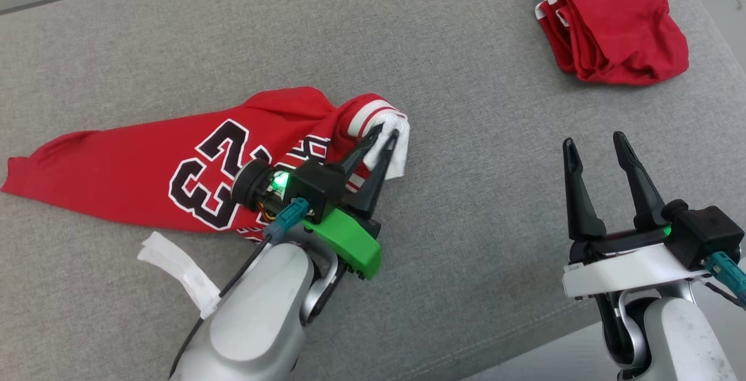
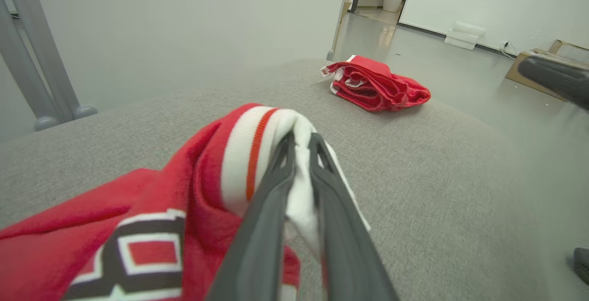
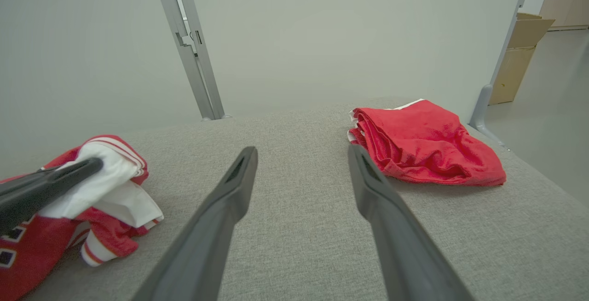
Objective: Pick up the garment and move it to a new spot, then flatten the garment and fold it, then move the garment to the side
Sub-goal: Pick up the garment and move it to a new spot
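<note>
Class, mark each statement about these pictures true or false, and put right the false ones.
1. The left claw has white cloth of the numbered jersey between its fingers. True.
2. A folded red garment lies apart from the jersey, on the robot's right. True.
3. The right claw is closed on the folded red garment. False: it stands open and empty over the grey cushion, short of that garment.
4. The jersey lies flat and neatly folded. False: it is crumpled, with one end bunched up at the left claw.
</note>
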Controlling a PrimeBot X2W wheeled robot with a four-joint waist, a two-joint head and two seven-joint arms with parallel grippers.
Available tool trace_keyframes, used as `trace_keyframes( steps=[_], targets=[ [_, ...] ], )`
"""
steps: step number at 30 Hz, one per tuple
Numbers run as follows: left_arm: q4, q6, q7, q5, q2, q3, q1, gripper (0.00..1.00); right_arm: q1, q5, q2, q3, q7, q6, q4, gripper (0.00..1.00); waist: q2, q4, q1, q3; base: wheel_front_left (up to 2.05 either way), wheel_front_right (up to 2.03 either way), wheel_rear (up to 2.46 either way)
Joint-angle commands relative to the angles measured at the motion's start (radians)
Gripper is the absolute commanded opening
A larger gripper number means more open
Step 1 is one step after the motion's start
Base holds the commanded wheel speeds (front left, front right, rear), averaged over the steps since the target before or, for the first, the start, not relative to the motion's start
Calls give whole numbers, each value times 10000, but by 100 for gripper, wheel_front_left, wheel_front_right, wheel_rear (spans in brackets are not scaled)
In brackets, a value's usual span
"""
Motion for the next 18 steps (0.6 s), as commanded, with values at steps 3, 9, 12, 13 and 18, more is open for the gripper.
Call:
trace_keyframes(
  steps=[3,9,12,13,18],
  targets=[
    [-176,274,-261,-263,51,-79,218,100,62,29,0,16,17,-16,123,100,-1,497,0,-567,0,0,0],
    [-1192,943,-385,-359,126,424,1057,100,273,-135,-4,-18,245,-16,-22,100,-1,1458,0,-1314,0,0,0],
    [-1756,1258,-384,-316,351,948,1587,100,386,-226,-4,-47,386,-16,-120,100,-1,1919,0,-1552,0,0,0],
    [-1921,1362,-385,-325,462,1171,1793,100,456,-237,-3,-63,430,-16,-146,100,-1,2081,0,-1638,0,0,0],
    [-2471,1733,-386,-346,955,2188,2581,100,695,-316,-4,-123,648,-16,-235,100,-1,2692,0,-1981,0,0,0]
  ],
)
